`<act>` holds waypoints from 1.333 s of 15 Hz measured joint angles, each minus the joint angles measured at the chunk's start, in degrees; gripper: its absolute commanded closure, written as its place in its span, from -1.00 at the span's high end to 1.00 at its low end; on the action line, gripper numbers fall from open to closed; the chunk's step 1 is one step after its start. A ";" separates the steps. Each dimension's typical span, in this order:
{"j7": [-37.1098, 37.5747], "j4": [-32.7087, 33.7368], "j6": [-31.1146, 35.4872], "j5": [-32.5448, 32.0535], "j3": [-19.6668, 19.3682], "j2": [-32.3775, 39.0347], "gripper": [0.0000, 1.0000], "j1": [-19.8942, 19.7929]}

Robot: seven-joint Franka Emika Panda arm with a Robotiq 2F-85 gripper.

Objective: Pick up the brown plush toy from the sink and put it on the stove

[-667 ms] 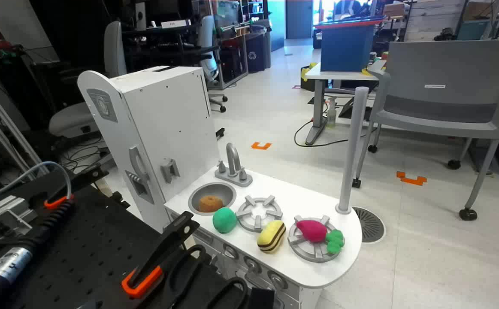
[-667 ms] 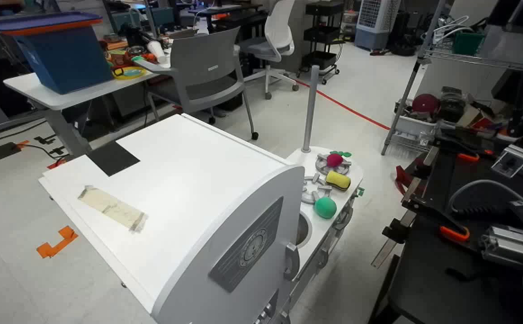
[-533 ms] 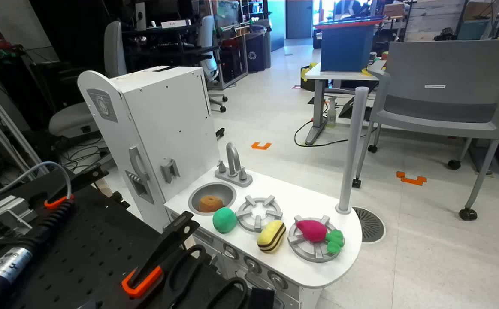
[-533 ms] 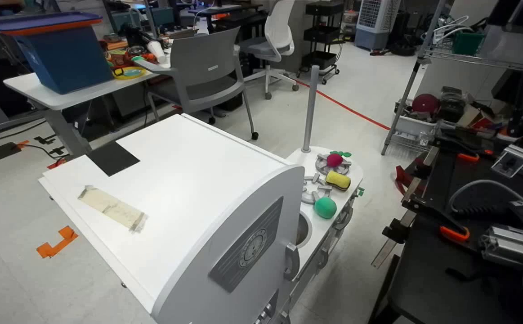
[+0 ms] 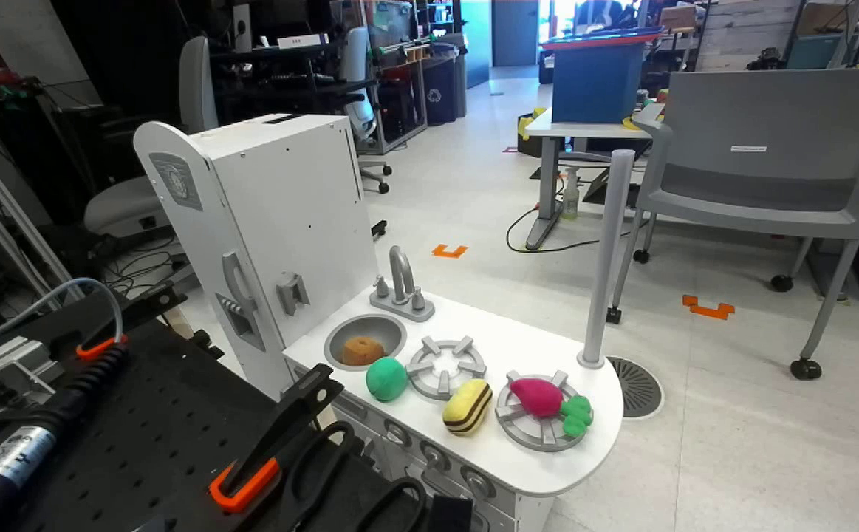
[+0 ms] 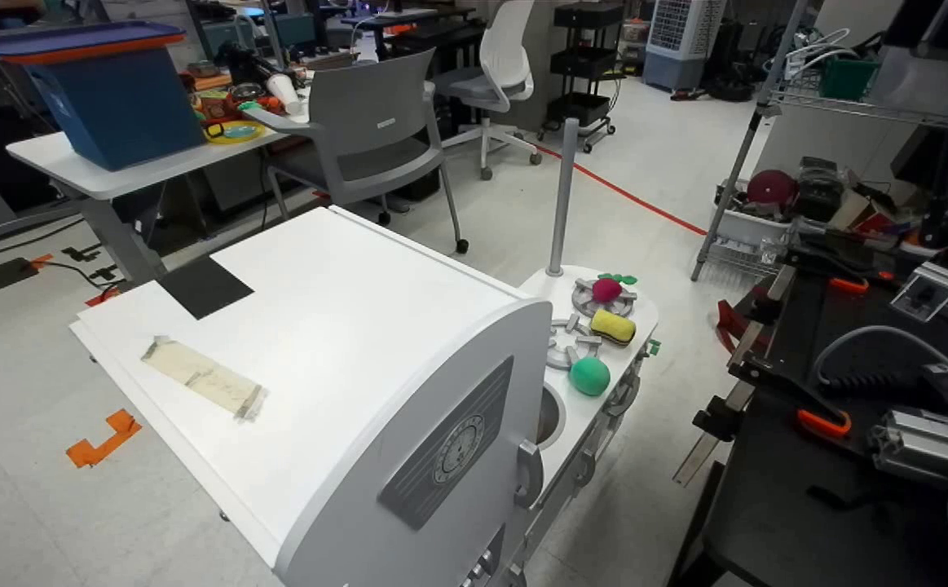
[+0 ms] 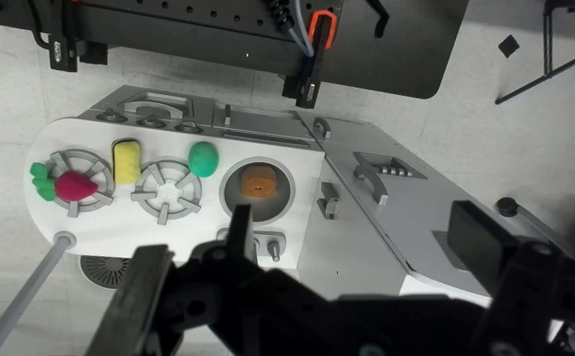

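Observation:
The brown plush toy [image 5: 363, 351] lies in the round grey sink [image 5: 383, 325] of a white toy kitchen. In the wrist view the toy [image 7: 258, 181] rests near the sink's [image 7: 267, 211] upper side. In an exterior view the fridge hides the toy, and only part of the sink [image 6: 552, 417] shows. The stove has two grey burners. The burner beside the sink [image 7: 143, 196] bears nothing; the far burner [image 7: 73, 208] holds a pink beet toy [image 7: 73, 186]. My gripper [image 7: 354, 217] is open and empty, high above the kitchen, its jaws wide apart. It is out of one exterior view, but its fingers show at the top right corner of the other.
A green ball-like toy [image 5: 386, 379] sits between sink and near burner. A yellow striped toy [image 5: 467, 407] lies between the burners. A faucet [image 5: 402, 275] stands behind the sink. The tall white fridge [image 5: 296, 207] and a grey post [image 5: 608, 258] rise at the ends.

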 measured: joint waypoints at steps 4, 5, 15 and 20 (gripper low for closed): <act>1.14 -1.48 3.81 -0.74 0.87 3.61 1.00 -0.47; 1.55 -1.98 6.70 -0.97 1.34 5.88 1.00 -0.58; 26.92 5.71 39.19 -22.03 5.96 41.11 1.00 -3.30; 45.64 17.21 39.46 -38.54 -2.67 56.31 1.00 1.92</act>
